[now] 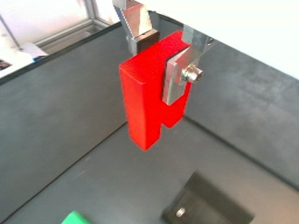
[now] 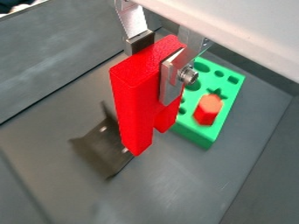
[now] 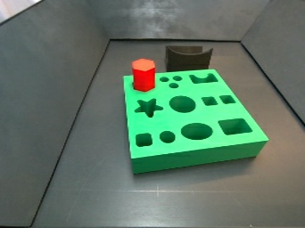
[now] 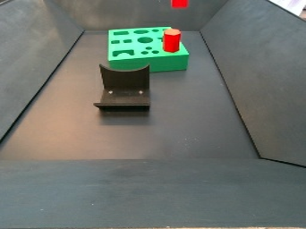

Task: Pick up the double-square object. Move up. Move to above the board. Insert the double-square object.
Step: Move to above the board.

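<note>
My gripper (image 1: 160, 57) is shut on the double-square object (image 1: 140, 96), a tall bright-red bar held upright by its top end in both wrist views (image 2: 135, 105). It hangs well above the dark floor. In a side view only the bar's lower end (image 4: 180, 4) shows at the top edge, high above the far side of the board; the gripper itself is out of frame there. The board (image 3: 179, 165) is a thick bright-green slab with cut-out holes, lying on the floor, and also shows in the side view (image 4: 143, 62) and the wrist view (image 2: 225, 85).
A short red hexagonal peg (image 3: 143, 75) stands in a hole at one corner of the board (image 4: 173, 40). The fixture (image 4: 123, 88), a dark bracket (image 3: 186, 58), stands on the floor beside the board. Dark sloped walls enclose the floor.
</note>
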### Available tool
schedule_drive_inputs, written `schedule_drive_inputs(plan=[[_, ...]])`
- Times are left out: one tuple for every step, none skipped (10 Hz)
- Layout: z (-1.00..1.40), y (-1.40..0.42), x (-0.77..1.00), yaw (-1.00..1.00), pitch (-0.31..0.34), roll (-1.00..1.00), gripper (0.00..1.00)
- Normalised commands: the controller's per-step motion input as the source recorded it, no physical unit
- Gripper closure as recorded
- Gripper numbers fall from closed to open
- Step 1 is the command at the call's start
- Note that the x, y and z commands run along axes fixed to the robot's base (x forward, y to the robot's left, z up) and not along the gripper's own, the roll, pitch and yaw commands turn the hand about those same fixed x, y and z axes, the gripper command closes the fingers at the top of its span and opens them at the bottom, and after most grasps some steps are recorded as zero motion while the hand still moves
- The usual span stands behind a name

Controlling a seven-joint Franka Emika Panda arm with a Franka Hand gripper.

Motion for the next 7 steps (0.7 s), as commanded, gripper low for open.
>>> schedule_drive_inputs(plan=[[0.1, -1.0, 0.01, 0.0, 0.066, 0.03, 1.0], [0.11, -1.0, 0.01, 0.01, 0.036, 0.01, 1.0], [0.11, -1.0, 0.01, 0.0, 0.036, 0.0, 1.0], [0.12, -1.0, 0.02, 0.01, 0.046, 0.0, 1.0], [0.12, -1.0, 0.02, 0.01, 0.058, 0.0, 1.0], [0.12, -1.0, 0.03, 0.01, 0.068, 0.0, 1.0], [0.13, -1.0, 0.05, 0.01, 0.085, 0.0, 1.0]])
